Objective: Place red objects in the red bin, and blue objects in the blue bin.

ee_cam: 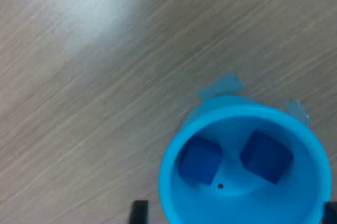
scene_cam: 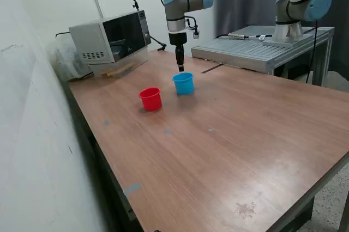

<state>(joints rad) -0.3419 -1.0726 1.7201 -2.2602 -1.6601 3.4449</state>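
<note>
The blue bin [scene_cam: 184, 83] is a light blue cup standing on the wooden table [scene_cam: 229, 150]. The wrist view looks straight down into the blue bin [ee_cam: 310, 145], where two blue objects lie on its floor: one dark blue cube [ee_cam: 199, 160] and another [ee_cam: 266, 156] beside it. My gripper [scene_cam: 180, 68] hangs just above the bin's rim, pointing down. Its dark fingertips [ee_cam: 139, 212] show only at the frame edge, wide apart, with nothing held between them. The red bin [scene_cam: 151, 99], a red cup, stands close by on the exterior view's left. The red objects are out of view.
A white microwave [scene_cam: 112, 38] sits at the table's back corner. A grey metal platform [scene_cam: 256, 47] carrying a second arm's base [scene_cam: 297, 8] stands behind the table. A wall runs along the exterior view's left. Small tape marks [ee_cam: 221, 86] lie by the blue cup.
</note>
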